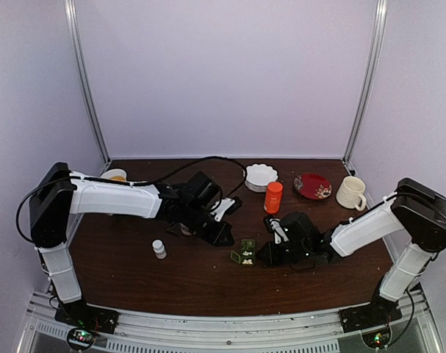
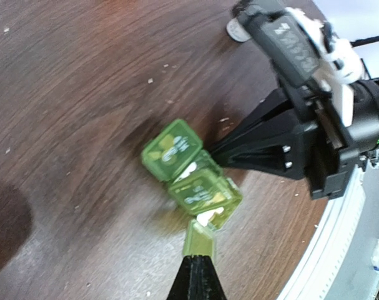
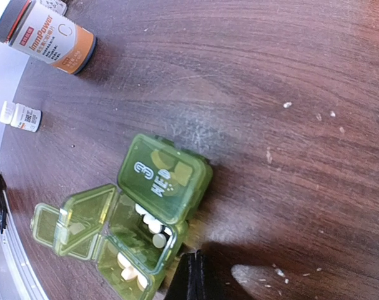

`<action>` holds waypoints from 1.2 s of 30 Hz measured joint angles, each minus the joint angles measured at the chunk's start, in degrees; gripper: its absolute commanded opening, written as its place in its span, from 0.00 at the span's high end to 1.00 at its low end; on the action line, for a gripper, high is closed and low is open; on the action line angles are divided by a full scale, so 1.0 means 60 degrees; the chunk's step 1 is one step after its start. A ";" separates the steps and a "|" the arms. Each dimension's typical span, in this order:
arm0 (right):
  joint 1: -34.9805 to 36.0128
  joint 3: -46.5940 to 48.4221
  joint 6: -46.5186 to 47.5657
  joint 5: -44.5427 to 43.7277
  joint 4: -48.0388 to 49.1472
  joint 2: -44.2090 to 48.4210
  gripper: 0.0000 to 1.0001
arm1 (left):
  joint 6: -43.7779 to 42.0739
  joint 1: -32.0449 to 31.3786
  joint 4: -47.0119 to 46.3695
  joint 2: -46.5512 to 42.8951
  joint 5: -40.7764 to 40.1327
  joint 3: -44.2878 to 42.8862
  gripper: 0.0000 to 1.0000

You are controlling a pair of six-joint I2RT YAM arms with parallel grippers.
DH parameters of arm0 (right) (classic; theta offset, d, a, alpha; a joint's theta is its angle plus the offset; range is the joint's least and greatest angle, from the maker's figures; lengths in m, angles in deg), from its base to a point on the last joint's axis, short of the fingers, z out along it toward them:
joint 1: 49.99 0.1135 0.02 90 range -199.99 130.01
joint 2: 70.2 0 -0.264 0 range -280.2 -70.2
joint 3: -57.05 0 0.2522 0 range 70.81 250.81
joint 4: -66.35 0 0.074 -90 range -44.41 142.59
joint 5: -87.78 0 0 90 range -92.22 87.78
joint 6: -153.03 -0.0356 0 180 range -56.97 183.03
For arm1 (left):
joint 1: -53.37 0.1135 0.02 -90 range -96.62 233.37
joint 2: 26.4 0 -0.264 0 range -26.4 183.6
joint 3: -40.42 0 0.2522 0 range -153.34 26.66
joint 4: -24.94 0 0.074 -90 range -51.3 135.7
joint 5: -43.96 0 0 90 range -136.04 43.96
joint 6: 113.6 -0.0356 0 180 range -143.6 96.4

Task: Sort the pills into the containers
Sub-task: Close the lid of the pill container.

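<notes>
From above, the small dark-green plastic pill box (image 1: 246,252) lies mid-way across the dark wooden table (image 1: 134,283). The left end effector (image 1: 224,237) is at its 10 o'clock and the right end effector (image 1: 267,254) at its 3 o'clock, with both arms stretched low and inward.

Left wrist: the left end effector (image 2: 194,262), closed to one narrow wedge, hovers above and short of an open lid (image 2: 199,239) at the pill box's 6 o'clock.

Right wrist: the right end effector (image 3: 189,265), closed tight, sits just beside the pill box at 5 o'clock. Tiny whitish tablets (image 3: 153,232) lie in two open cells (image 3: 136,253).

From above, the pills (image 1: 247,256) in the green pill box (image 1: 247,245) are too small to count.
</notes>
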 measured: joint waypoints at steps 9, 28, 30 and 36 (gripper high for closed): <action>0.0000 0.0076 -0.0018 0.0215 0.0098 -0.0109 1.00 | 0.0029 0.0000 -0.0379 0.0594 0.0667 -0.0149 1.00; 0.0000 0.0076 -0.0062 0.0302 0.0171 -0.0142 1.00 | 0.0011 0.0000 -0.0670 0.1851 0.1129 -0.1257 1.00; 0.0000 0.0076 -0.0095 0.0302 0.0200 -0.0142 1.00 | 0.0007 0.0000 -0.0637 0.1993 0.1151 -0.1260 1.00; 0.0000 0.0076 -0.0189 0.0313 0.0240 -0.0142 1.00 | -0.0018 0.0000 -0.0557 0.2248 0.1191 -0.1366 1.00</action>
